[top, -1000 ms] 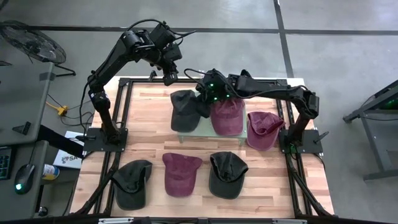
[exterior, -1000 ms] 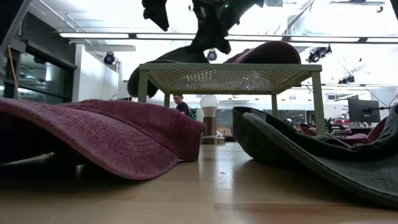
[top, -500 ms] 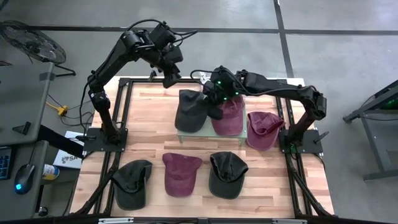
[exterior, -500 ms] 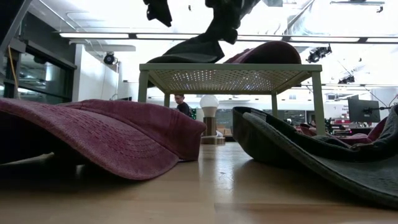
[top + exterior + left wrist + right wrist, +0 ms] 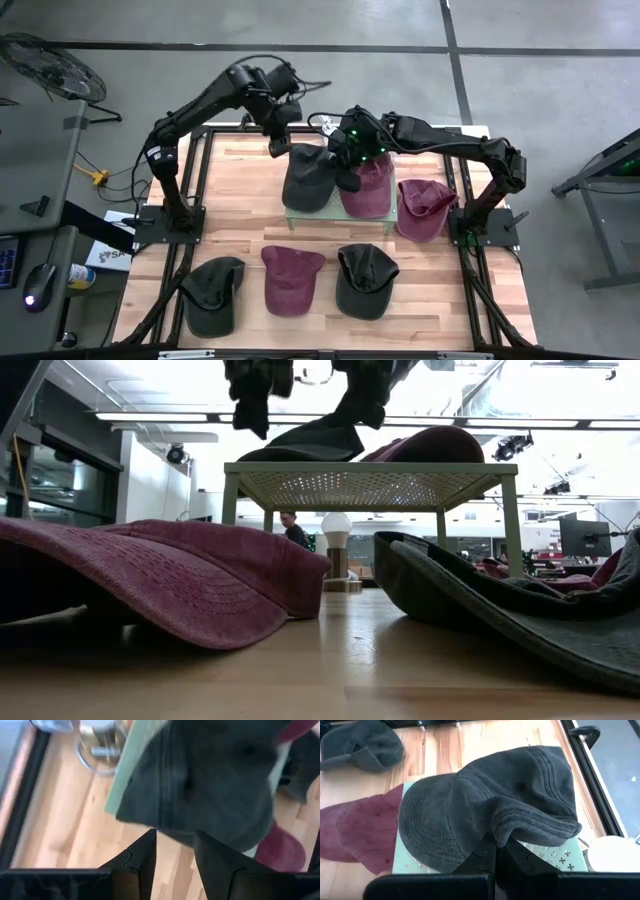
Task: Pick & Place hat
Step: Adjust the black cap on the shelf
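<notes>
We have right gripper [image 5: 495,851] clamped on dark cap [image 5: 485,815] over green stand [image 5: 560,857]; left gripper [image 5: 172,851] apart, hovering; risk: thin fabric pinch slips, cap slides off.

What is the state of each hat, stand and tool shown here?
Dark hat: on stand, pinched by right tool.
Maroon hat: resting on stand.
Stand: upright.
Left tool: open, empty, near dark hat.
Front hats: lying on table.
</notes>
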{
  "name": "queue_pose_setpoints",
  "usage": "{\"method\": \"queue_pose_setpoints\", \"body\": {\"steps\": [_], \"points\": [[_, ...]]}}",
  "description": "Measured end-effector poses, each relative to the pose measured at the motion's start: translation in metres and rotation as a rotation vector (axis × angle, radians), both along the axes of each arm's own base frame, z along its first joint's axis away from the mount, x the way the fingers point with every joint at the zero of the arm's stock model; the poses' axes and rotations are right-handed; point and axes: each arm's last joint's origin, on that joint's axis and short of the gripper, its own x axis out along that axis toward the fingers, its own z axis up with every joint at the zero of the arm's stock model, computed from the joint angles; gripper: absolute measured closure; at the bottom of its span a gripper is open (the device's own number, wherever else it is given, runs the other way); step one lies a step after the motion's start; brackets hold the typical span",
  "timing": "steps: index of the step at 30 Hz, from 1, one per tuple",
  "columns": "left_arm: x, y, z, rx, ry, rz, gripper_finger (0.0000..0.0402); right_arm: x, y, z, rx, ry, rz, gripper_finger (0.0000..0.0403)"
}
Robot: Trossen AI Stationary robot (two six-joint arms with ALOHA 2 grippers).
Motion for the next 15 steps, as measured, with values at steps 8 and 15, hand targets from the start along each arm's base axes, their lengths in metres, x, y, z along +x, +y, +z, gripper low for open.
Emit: {"method": "queue_pose_setpoints", "body": {"steps": [8,15], "points": [[0.011,0.005,-0.023,-0.014,-0.027,-0.047,0.0273,-0.003,0.002,-0.004,-0.001,0.053,0.022,0.0403],[0.016,0.009,-0.020,0.113,-0.094,-0.203,0.0273,-0.007,0.004,-0.007,-0.013,0.102,0.070,0.0403]]}}
